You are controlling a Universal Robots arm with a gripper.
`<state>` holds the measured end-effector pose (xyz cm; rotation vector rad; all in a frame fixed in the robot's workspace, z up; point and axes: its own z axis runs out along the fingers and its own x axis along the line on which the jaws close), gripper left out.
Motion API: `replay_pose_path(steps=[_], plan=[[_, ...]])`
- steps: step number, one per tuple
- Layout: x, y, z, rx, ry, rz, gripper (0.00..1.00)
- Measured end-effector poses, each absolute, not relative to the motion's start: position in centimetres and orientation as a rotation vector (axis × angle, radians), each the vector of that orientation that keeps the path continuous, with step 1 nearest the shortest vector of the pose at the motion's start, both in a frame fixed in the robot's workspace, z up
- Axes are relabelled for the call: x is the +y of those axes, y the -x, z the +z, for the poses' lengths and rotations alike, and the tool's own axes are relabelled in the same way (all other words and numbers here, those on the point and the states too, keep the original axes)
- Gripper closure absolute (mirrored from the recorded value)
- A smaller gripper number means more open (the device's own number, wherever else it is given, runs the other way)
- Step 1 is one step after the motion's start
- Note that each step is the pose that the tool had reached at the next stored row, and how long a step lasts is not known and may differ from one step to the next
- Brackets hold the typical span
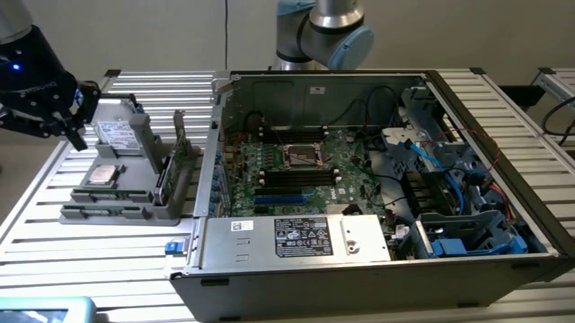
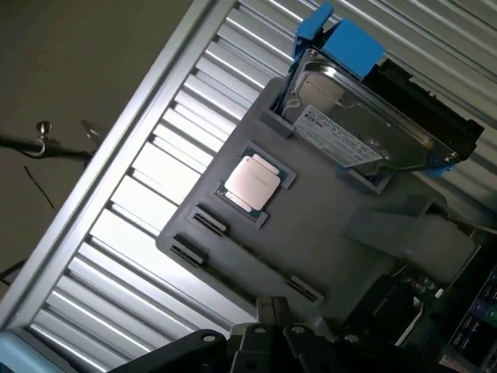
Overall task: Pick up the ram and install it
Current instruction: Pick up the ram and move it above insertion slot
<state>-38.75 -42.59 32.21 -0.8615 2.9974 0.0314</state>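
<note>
The ram is a thin dark-green stick standing on edge in a front slot of the grey parts tray, with a second like stick in the slot in front of it. In the wrist view the ram appears as a thin line between two slot clips. My gripper hangs shut and empty above the tray's front edge on the exterior view's left, near the ram slots. Its fingers sit together over the tray's front edge.
On the tray lie a silver processor and an upright green card. The open computer case with its motherboard fills the exterior view's right. Everything rests on a slatted metal table; floor lies beyond its edge.
</note>
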Motion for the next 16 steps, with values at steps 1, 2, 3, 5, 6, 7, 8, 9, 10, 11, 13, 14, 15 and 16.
replay_pose_path(steps=[1, 2, 3, 5, 6, 7, 8, 9, 10, 11, 13, 14, 15, 16], plan=[[-42.59, 38.75, 32.20, 2.990, 0.888, 0.032, 0.89], [-42.59, 38.75, 32.19, 2.981, 0.916, 0.032, 0.89], [-42.59, 38.75, 32.19, 2.973, 0.944, 0.033, 0.89], [-42.59, 38.74, 32.18, 2.955, 0.999, 0.033, 0.89], [-42.59, 38.75, 32.17, 2.947, 1.024, 0.034, 0.89], [-42.59, 38.75, 32.16, 2.938, 1.051, 0.034, 0.89], [-42.59, 38.75, 32.16, 2.928, 1.078, 0.034, 0.89], [-42.59, 38.75, 32.15, 2.918, 1.105, 0.034, 0.89], [-42.59, 38.75, 32.14, 2.908, 1.132, 0.035, 0.89], [-42.59, 38.74, 32.13, 2.898, 1.158, 0.035, 0.89], [-42.59, 38.75, 32.12, 2.877, 1.210, 0.036, 0.89], [-42.59, 38.74, 32.11, 2.866, 1.236, 0.036, 0.89], [-42.59, 38.75, 32.10, 2.854, 1.264, 0.036, 0.89], [-42.59, 38.75, 32.09, 2.843, 1.290, 0.036, 0.89]])
